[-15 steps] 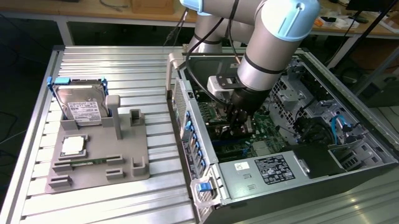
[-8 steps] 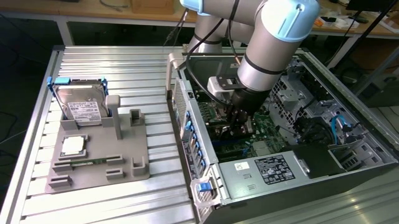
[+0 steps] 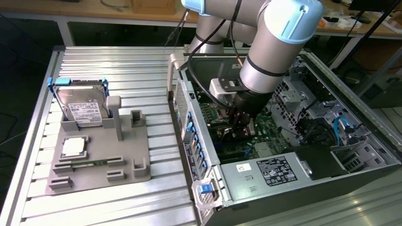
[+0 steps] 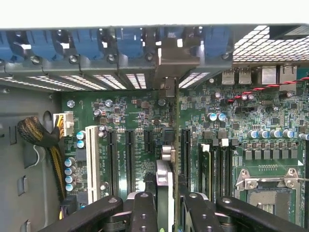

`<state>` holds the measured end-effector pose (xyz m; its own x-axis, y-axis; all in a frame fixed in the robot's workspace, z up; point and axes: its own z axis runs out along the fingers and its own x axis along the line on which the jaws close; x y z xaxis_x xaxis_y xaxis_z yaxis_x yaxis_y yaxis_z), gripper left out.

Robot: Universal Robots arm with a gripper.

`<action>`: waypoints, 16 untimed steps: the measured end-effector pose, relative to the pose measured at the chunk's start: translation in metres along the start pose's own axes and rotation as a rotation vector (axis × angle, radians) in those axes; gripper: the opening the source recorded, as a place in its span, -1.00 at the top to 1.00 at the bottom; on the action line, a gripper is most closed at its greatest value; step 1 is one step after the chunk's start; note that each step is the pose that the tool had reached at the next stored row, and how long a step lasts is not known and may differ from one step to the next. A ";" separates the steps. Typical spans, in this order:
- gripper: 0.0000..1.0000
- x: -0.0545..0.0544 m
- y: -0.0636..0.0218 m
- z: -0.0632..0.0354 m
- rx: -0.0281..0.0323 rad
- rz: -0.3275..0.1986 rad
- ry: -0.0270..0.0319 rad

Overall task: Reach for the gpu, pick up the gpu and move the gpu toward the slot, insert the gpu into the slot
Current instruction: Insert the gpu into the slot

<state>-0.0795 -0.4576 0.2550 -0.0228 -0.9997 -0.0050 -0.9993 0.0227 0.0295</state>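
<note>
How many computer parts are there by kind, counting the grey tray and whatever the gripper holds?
Hard drive: 1, upright on the grey tray
Processor chip: 1, on the tray
Memory stick: 1, on the tray
Gpu: 1, edge-on in the gripper, over the motherboard
Total: 4

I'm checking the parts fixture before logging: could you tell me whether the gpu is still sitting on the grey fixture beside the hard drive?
No: the gpu is edge-on between the gripper fingers, over the motherboard.
</note>
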 end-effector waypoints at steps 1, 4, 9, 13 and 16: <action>0.47 0.000 0.0000 0.0000 -0.0001 0.000 -0.0001; 0.47 0.000 0.0000 0.0003 -0.0001 -0.001 -0.0001; 0.47 0.000 -0.0001 0.0056 -0.0004 -0.005 0.0006; 0.47 -0.002 -0.0002 0.0062 0.0005 -0.005 -0.0009; 0.47 -0.002 -0.0001 0.0065 0.0000 -0.005 -0.0002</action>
<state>-0.0795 -0.4558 0.2486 -0.0182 -0.9998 -0.0054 -0.9994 0.0181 0.0295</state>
